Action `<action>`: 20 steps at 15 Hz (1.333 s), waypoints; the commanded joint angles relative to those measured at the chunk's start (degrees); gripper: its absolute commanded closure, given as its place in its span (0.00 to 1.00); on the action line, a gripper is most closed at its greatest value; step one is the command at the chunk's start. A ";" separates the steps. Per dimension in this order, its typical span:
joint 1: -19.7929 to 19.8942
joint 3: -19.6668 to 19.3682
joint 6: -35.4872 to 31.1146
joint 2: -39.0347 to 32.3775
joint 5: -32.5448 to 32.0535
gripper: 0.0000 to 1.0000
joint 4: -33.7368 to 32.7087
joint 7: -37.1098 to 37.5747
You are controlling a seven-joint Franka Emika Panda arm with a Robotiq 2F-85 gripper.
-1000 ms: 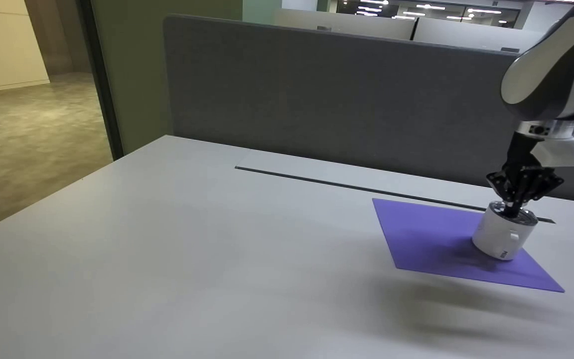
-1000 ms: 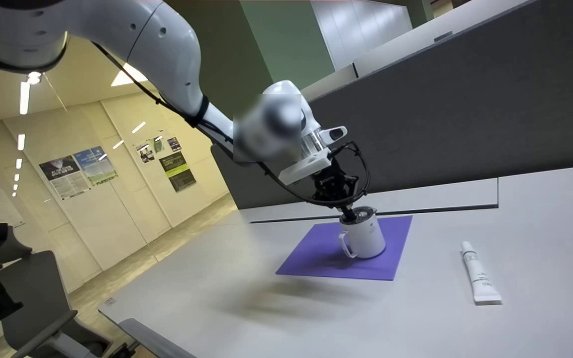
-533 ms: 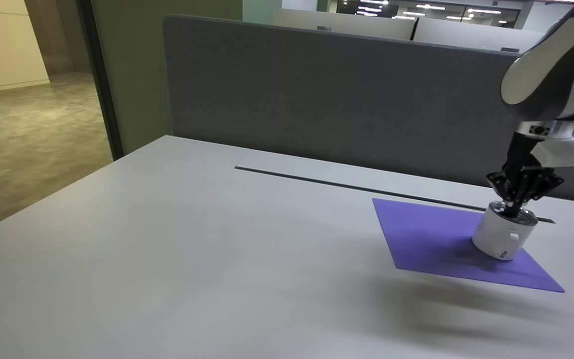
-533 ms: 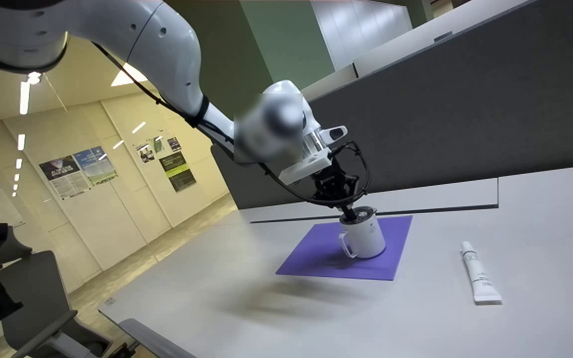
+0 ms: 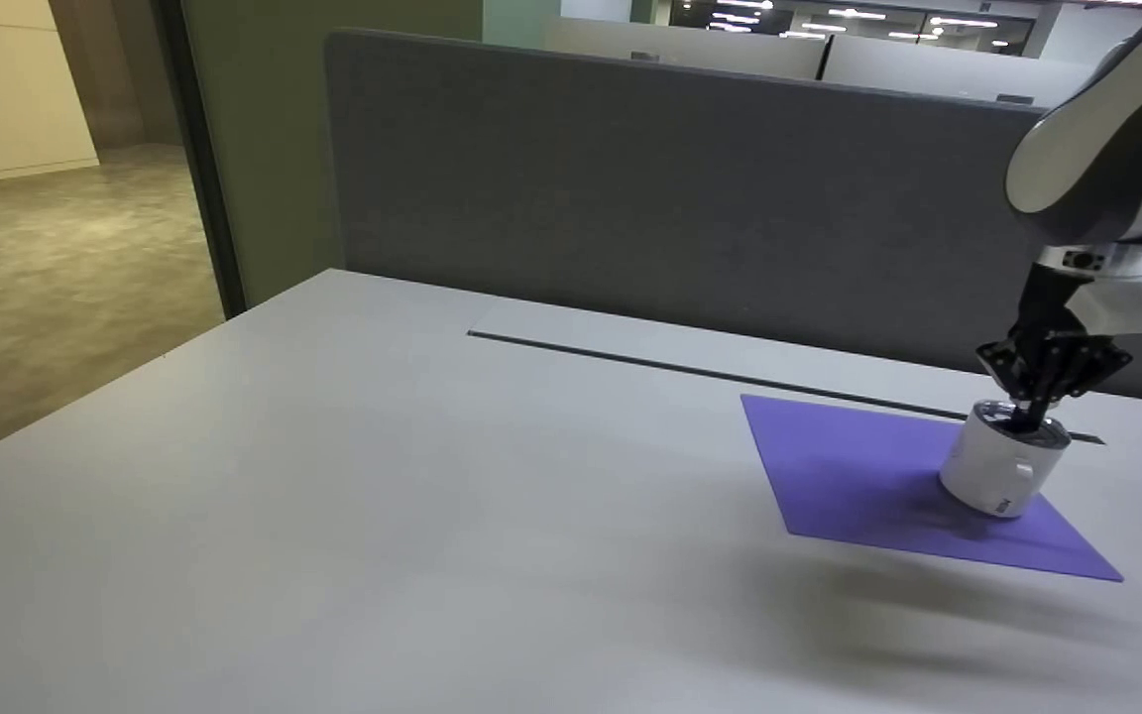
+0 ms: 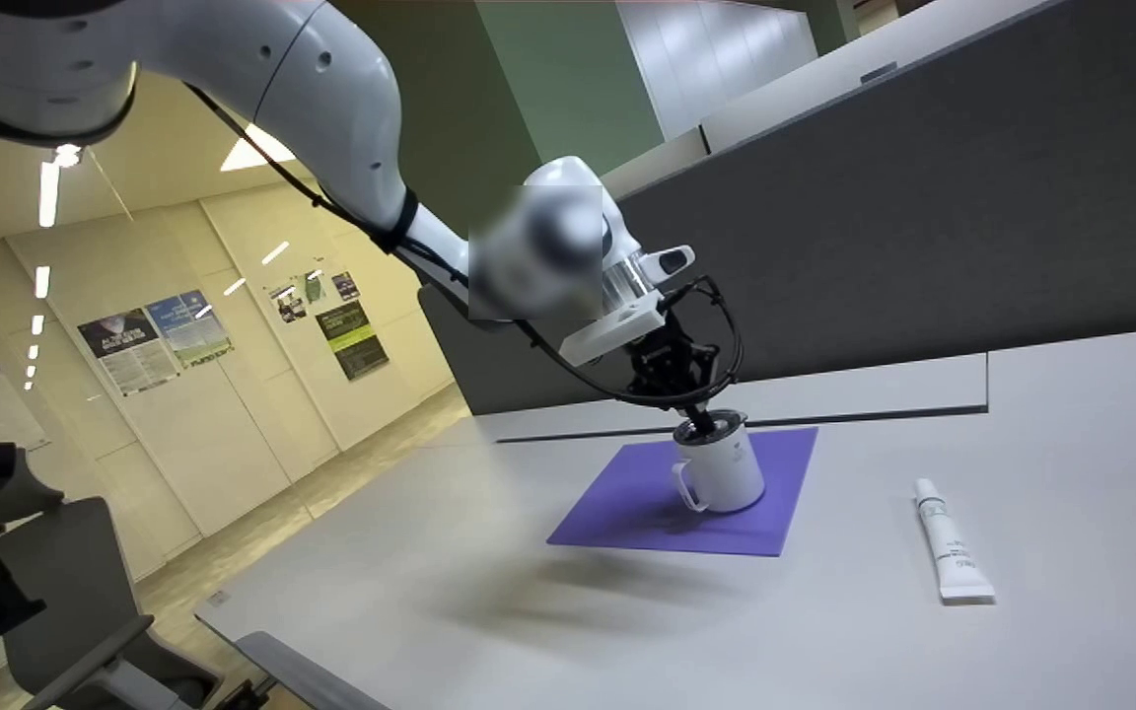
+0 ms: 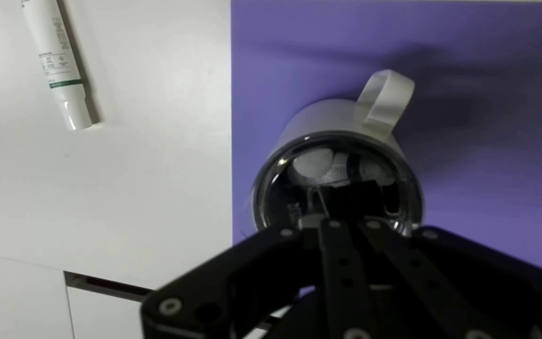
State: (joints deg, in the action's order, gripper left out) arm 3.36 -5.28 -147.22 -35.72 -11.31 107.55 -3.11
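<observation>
Biggest first: white table [image 5: 412, 466], grey partition [image 5: 670, 198] behind it, thin dark slot [image 5: 710, 375] crossing the surface near the back. Purple sheet [image 6: 627, 503] lies on the table, just your side of the slot.

Your gripper [image 5: 1028, 421] points down, its axis roughly in line with the upright mug [image 6: 726, 478] on the sheet. Fingers [image 7: 333, 245] are together, nothing visible pinched between them: you're not holding the mug. The relation that counts: mug sits right below your tips, not off to a side. Only one arm in play, and it's on top of it. Both exterior views put the tips at the mug's top; contact or a sliver of gap, I can't tell.

Tube [image 6: 955, 547] lies on the table off the sheet, well apart from mug and gripper. Its long axis runs steeply down the wrist view, cap end lower.

Glossy lid [image 7: 339, 172] caps the mug; in the wrist view most of it reaches out past your fingertips.

Handle [image 7: 395, 96] sticks out on the far side from your fingers, up and right in the wrist view, well clear of them.

Smallest: pale nub [image 7: 312, 220] just beside the fingertips. Too hidden to say whether it's lid or finger.
</observation>
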 commanded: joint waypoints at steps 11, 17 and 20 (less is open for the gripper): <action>2.70 1.74 12.82 6.55 6.09 1.00 -7.82 -4.68; 0.78 0.07 21.46 10.25 -0.68 0.55 -9.24 -5.55; 0.86 0.43 22.77 10.84 -2.30 0.33 -9.14 -5.97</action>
State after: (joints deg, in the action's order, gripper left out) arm 4.79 -4.39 -126.83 -25.76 -12.05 98.86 -8.79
